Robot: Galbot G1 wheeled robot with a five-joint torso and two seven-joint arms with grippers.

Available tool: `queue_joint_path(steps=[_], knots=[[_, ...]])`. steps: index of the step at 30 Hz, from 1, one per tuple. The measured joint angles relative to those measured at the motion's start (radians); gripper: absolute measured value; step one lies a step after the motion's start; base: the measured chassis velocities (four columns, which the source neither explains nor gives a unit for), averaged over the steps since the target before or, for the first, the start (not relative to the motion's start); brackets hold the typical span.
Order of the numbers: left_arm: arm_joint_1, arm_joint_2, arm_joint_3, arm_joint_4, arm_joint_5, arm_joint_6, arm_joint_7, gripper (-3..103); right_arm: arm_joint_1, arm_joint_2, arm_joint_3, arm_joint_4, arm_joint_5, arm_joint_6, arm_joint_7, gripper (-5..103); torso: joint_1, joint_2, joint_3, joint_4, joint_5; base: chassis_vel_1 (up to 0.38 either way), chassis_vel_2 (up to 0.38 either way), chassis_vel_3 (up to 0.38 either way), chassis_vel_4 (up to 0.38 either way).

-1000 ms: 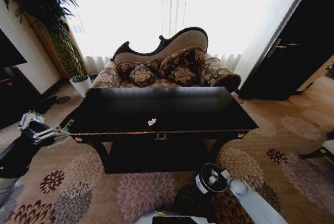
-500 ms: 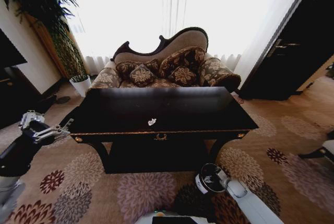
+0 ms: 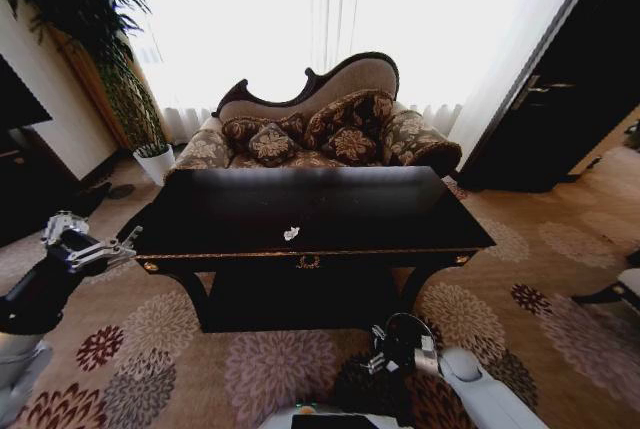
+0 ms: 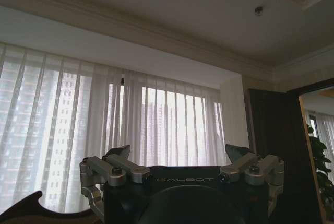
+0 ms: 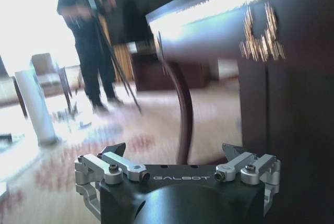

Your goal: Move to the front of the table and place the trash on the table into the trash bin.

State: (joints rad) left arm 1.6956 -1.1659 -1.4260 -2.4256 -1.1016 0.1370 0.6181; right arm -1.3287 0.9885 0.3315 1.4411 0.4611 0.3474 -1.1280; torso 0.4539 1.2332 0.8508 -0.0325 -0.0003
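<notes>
The glossy black table [image 3: 400,214] with gold trim stands straight ahead, with one small white piece of trash [image 3: 291,233] near the middle of its front edge. The trash bin is on the carpet before the table, by my right gripper. My left gripper [image 3: 125,244] hangs off the table's left front corner, just outside it. In the left wrist view the left gripper [image 4: 179,153] is open, empty and pointing up at the curtains. My right gripper [image 3: 380,349] is low over the carpet before the table. The right wrist view shows it [image 5: 175,150] open and empty, facing a curved table leg [image 5: 182,109] and the gold ornament [image 5: 261,38].
A patterned sofa [image 3: 320,129] stands right behind the table, under the bright window. A white plant pot [image 3: 155,162] stands at the left and a dark door [image 3: 570,99] at the right. Floral carpet [image 3: 260,369] lies in front of the table.
The right wrist has turned and risen a little, so its fingers now show toward the table. The left gripper has crept slightly to the right. The table and trash have not moved.
</notes>
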Motion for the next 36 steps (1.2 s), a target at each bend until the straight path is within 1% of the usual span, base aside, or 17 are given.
queue_joint_path(steps=[4,11,14,15,17,19,20,21,22,23,24,25,26,28,29,34,36], knots=[[-0.005,0.001,0.003,0.007,0.0,-0.001,0.0,100,-0.079,0.015,0.065,0.216,0.12,-0.033,-0.012,100,0.0,0.0,0.0,0.0001,-0.0001,0.0,0.0,0.0,0.0],[-0.015,-0.003,0.019,0.01,0.007,-0.001,-0.001,100,-0.125,0.01,0.119,0.425,0.231,-0.083,0.012,100,0.0,0.0,0.0,0.0,-0.0001,0.0,0.0,0.0,0.0],[-0.018,-0.004,0.025,0.01,0.01,0.0,-0.001,100,-0.119,-0.001,0.117,0.524,0.253,-0.111,0.162,100,0.0,0.0,0.0,-0.0001,-0.0001,0.0,0.0,0.0,0.0],[-0.018,-0.004,0.025,0.01,0.01,0.0,-0.001,100,-0.119,-0.001,0.117,0.524,0.253,-0.111,0.162,100,0.0,0.0,0.0,-0.0001,-0.0001,0.0,0.0,0.0,0.0],[-0.018,-0.004,0.025,0.01,0.011,0.0,-0.002,100,-0.104,-0.005,0.104,0.558,0.246,-0.129,0.261,100,0.0,0.0,0.0,0.0,0.0001,0.0,0.0,0.0,0.0],[-0.017,-0.004,0.023,0.011,0.011,0.0,-0.002,100,-0.077,-0.01,0.083,0.593,0.215,-0.16,0.388,100,0.0,0.0,0.0,0.0001,0.0,0.0,0.0,0.0,0.0],[-0.016,-0.004,0.021,0.011,0.011,0.0,-0.002,100,-0.068,-0.013,0.073,0.605,0.199,-0.17,0.436,100,0.0,0.0,0.0,0.0001,0.0,0.0,0.0,0.0,0.0],[-0.016,-0.004,0.021,0.011,0.011,0.0,-0.002,100,-0.068,-0.013,0.073,0.605,0.199,-0.17,0.436,100,0.0,0.0,0.0,0.0001,0.0,0.0,0.0,0.0,0.0],[-0.014,-0.004,0.019,0.012,0.011,0.0,-0.002,100,-0.055,-0.017,0.058,0.622,0.182,-0.184,0.509,100,0.0,0.0,0.0,0.0002,0.0001,0.0,0.0,0.0,0.0],[-0.013,-0.004,0.017,0.012,0.011,0.0,-0.002,100,-0.043,-0.022,0.044,0.657,0.167,-0.22,0.618,100,0.0,0.0,0.0,0.0002,0.0001,0.0,0.0,0.0,0.0],[-0.012,-0.004,0.016,0.012,0.011,0.0,-0.002,100,-0.038,-0.023,0.04,0.677,0.16,-0.252,0.671,100,0.0,0.0,0.0,0.0001,0.0002,0.0,0.0,0.0,0.0],[-0.012,-0.004,0.016,0.012,0.011,0.0,-0.002,100,-0.034,-0.024,0.039,0.698,0.153,-0.289,0.718,100,0.0,0.0,0.0,0.0001,0.0001,0.0,0.0,0.0,0.0],[-0.012,-0.004,0.016,0.012,0.011,0.0,-0.002,100,-0.034,-0.024,0.039,0.698,0.153,-0.289,0.718,100,0.0,0.0,0.0,0.0001,0.0001,0.0,0.0,0.0,0.0],[-0.011,-0.004,0.015,0.012,0.011,0.002,-0.002,100,-0.019,-0.031,0.035,0.741,0.134,-0.378,0.81,100,0.0,0.0,0.0,0.0,0.0,0.0,0.0,0.0,0.0],[-0.012,-0.004,0.015,0.011,0.011,0.003,-0.002,100,0.006,-0.046,0.023,0.771,0.12,-0.465,0.889,100,0.0,0.0,0.0,0.0001,0.0,0.0,0.0,0.0,0.0],[-0.009,-0.005,0.016,0.007,0.012,0.005,-0.002,100,0.061,-0.1,-0.02,0.795,0.101,-0.58,0.963,100,0.0,0.0,0.0,0.0,0.0001,0.0,0.0,0.0,0.0],[-0.007,-0.005,0.014,0.007,0.013,0.005,-0.002,100,0.07,-0.111,-0.03,0.798,0.098,-0.596,0.972,100,0.0,0.0,0.0,0.0,0.0,0.0,0.0,0.0,0.0]])
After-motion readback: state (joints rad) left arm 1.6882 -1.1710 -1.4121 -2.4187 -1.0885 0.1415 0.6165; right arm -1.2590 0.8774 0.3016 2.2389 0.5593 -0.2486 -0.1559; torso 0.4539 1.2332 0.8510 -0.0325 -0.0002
